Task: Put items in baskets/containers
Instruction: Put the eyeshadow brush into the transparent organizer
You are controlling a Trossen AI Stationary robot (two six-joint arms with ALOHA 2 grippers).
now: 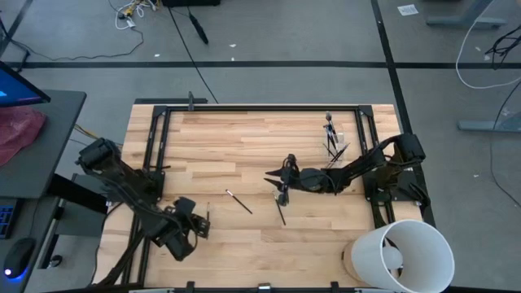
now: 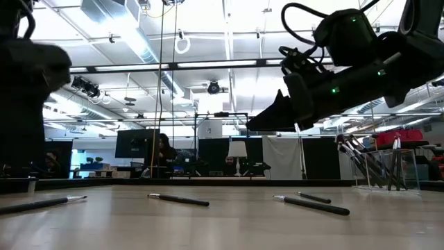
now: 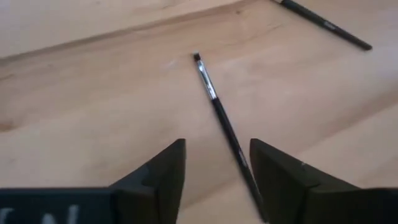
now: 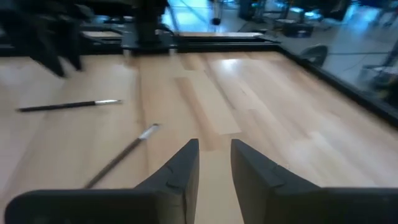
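Observation:
Several loose makeup brushes lie flat on the wooden table, including one (image 1: 238, 201) mid-table and one (image 1: 282, 214) to its right. My left gripper (image 1: 203, 221) stands open near the front left, tipped down over the table. In its wrist view a dark brush with a silver ferrule (image 3: 214, 102) runs from ahead of my left gripper (image 3: 217, 149) to beside one finger (image 3: 273, 174). My right gripper (image 1: 270, 174) hovers open above mid-table, nothing between its fingers (image 4: 214, 146). The clear cup (image 1: 332, 142) stands at the far right with several brushes upright in it.
A large white bucket (image 1: 407, 252) stands at the table's near right corner. A black frame (image 1: 260, 106) runs along the far edge and both sides. In the low view several brushes (image 2: 179, 200) lie on the table and the cup (image 2: 388, 167) shows at the right.

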